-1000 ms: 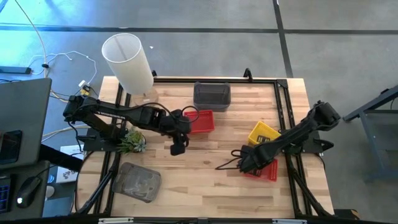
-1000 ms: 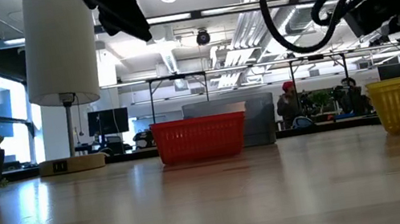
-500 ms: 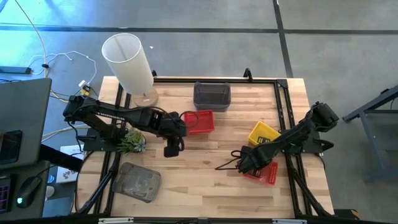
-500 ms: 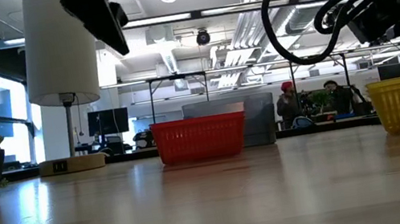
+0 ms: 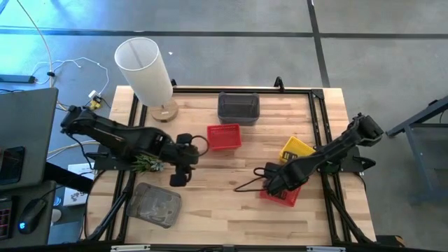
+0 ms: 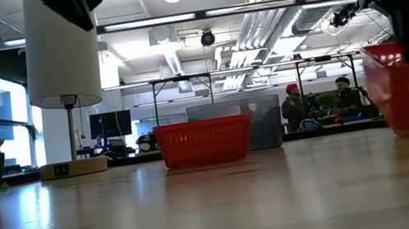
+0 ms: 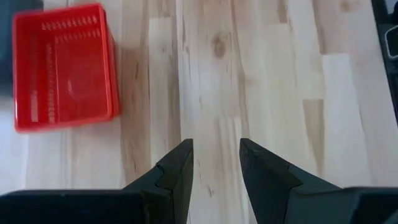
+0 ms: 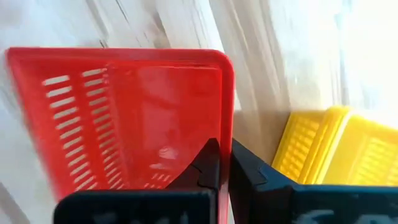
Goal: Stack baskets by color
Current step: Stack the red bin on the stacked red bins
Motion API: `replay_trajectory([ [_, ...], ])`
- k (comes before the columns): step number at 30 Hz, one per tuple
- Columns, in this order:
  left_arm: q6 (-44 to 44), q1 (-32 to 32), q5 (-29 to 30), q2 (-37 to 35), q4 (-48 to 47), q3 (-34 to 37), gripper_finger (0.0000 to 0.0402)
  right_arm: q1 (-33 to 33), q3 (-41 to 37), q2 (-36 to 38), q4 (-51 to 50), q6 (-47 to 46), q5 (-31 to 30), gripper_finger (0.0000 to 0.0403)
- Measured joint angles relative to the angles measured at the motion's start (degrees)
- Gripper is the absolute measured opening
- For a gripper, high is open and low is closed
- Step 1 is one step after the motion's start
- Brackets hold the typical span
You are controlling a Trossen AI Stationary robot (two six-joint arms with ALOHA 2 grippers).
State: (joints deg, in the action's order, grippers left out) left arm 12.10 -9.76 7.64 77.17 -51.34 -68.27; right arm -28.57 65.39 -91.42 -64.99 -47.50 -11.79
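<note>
Now right end effector point(image 5: 269, 183) clamped on red basket point(image 5: 280, 194) — dragged leftward, left end effector point(image 5: 179, 176) open — retreated.

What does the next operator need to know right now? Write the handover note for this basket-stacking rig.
Right gripper: shut on the rim of a red basket at the table's right side, lifted clear of the wood in the low view.
Left gripper: open, holding nothing, left of centre over bare wood.
Other baskets: second red basket mid-table; dark grey basket behind it at the far edge; yellow basket right, beside the held one; another grey basket near the front left.
Done: no same-colour stack visible yet.
Left: set the held red on the mid-table red, then pair the greys.
</note>
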Motion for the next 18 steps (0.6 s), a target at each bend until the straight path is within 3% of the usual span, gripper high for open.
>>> replay_trajectory([
  [9, 8.22, -4.47, 4.51, -6.99, 0.56, 4.9, 0.0117, 4.74, 6.73, 0.0, -0.14, 7.57, -4.91, 0.0],
  [18, 13.35, -8.47, 5.82, -11.45, -1.27, 7.5, 0.0117, 13.01, 13.47, -0.02, 2.73, 21.63, -7.41, 0.0],
])
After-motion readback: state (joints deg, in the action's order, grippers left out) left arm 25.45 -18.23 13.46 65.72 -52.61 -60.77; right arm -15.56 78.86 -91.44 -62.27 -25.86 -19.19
